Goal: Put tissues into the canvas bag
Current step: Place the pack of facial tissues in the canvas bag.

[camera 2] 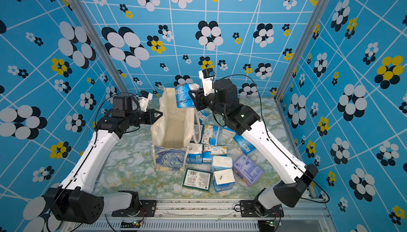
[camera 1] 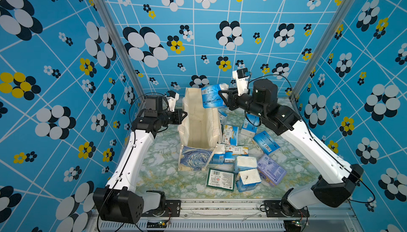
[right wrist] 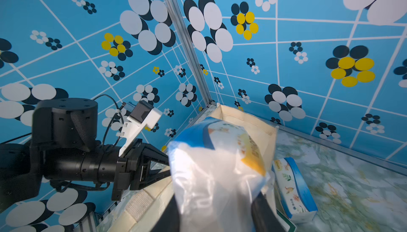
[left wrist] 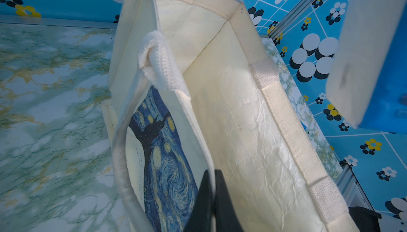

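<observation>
We reach our left arm (camera 1: pixel 130 153) up from its base, elbow bent and wrist roughly level. Our left gripper (camera 1: pixel 184 115) is pinched tight, one finger (left wrist: pixel 202 197) on each side of the canvas bag (camera 1: pixel 199 118) wall. Our right arm (camera 1: pixel 308 147) stretches higher, forearm angled inward, with the right gripper (camera 1: pixel 221 99) pointing sideways toward the left one. Its jaws stand partly apart, clamped on a tissue pack (camera 1: pixel 211 96) that sticks out past the fingertips.
</observation>
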`<act>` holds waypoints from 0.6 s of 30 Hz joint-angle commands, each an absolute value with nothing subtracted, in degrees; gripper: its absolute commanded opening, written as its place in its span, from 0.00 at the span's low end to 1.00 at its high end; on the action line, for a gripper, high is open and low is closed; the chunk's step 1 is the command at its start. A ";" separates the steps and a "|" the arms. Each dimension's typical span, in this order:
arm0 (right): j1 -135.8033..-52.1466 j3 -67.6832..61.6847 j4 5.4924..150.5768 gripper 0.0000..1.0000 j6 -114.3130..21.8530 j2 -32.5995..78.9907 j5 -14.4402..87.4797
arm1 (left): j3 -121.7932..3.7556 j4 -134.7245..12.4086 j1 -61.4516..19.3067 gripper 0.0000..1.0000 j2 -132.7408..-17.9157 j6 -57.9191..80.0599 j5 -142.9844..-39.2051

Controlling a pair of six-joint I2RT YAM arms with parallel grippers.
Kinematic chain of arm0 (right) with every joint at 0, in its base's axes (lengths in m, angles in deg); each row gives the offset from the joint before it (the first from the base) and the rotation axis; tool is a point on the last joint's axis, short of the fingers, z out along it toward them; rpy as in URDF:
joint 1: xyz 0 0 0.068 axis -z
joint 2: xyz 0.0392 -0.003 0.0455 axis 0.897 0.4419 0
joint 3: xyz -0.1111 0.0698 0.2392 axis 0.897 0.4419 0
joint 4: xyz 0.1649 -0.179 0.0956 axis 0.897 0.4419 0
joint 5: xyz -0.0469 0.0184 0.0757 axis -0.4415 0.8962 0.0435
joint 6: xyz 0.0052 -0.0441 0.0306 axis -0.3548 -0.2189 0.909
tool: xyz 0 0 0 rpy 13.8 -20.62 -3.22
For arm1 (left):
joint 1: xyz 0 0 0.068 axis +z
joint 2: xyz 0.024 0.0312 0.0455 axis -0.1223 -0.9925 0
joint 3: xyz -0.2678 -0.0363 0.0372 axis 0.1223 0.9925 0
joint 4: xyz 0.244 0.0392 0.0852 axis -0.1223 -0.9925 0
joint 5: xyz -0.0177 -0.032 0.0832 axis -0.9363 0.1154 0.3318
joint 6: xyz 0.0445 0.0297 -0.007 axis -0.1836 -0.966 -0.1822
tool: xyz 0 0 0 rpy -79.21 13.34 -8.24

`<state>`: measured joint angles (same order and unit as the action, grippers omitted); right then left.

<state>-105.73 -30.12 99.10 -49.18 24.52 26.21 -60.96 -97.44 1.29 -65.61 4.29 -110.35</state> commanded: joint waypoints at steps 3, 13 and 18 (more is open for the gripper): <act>-107.82 -41.42 104.21 0.31 -50.17 37.03 23.71 | -60.89 -96.60 0.72 0.00 -63.71 2.91 -108.87; -110.70 -59.67 120.12 0.48 -52.92 54.62 11.29 | -60.88 -98.89 0.70 0.00 -63.45 1.41 -105.46; -110.62 -61.70 121.14 0.65 -53.64 55.28 15.32 | -60.44 -99.09 0.70 0.00 -63.18 1.41 -103.82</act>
<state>-110.84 -58.89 119.48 -52.57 56.74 14.78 -60.96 -98.99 1.25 -64.93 2.74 -105.67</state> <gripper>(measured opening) 0.624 0.054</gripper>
